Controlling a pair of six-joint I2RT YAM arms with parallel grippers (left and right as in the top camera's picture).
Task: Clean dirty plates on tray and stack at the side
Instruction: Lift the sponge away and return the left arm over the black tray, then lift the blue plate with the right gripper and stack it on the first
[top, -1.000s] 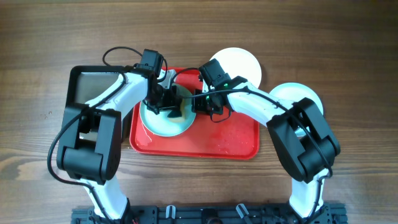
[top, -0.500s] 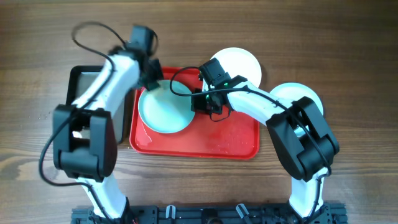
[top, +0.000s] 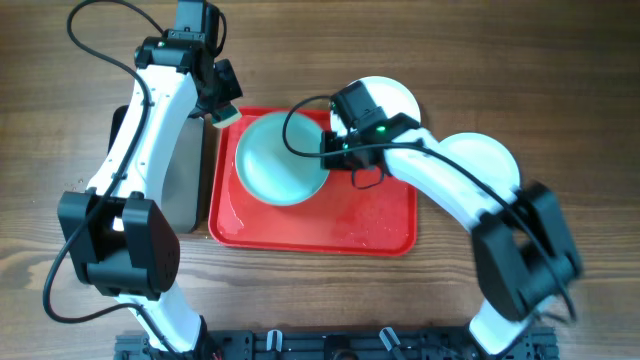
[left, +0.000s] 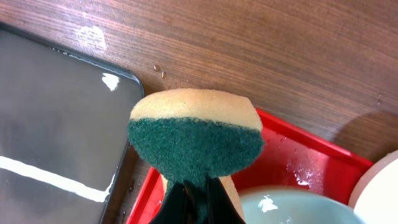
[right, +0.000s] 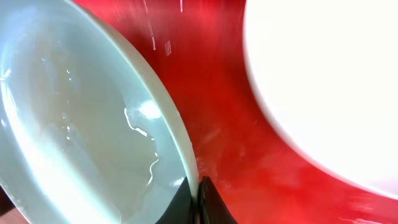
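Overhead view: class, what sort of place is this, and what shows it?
Probably a lab bench staged for dishwashing: two robot arms at a wooden table, a wet red tray, a mint plate, a green-faced sponge.

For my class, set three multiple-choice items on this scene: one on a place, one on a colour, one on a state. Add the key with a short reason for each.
1. Where is the mint plate that the right gripper grips?
A. Within the red tray
B. On bare wood
C. On top of another plate

2. What colour is the scrubbing face of the sponge?
A. Red
B. Green
C. White

3. How is the left gripper?
A. Open and empty
B. Shut on a plate
C. Shut on the sponge

Key:
1 A: the overhead view shows the plate inside the tray's rim.
2 B: the left wrist view shows a dark green pad on a tan body.
3 C: the left wrist view shows its fingers pinching the sponge's lower edge.
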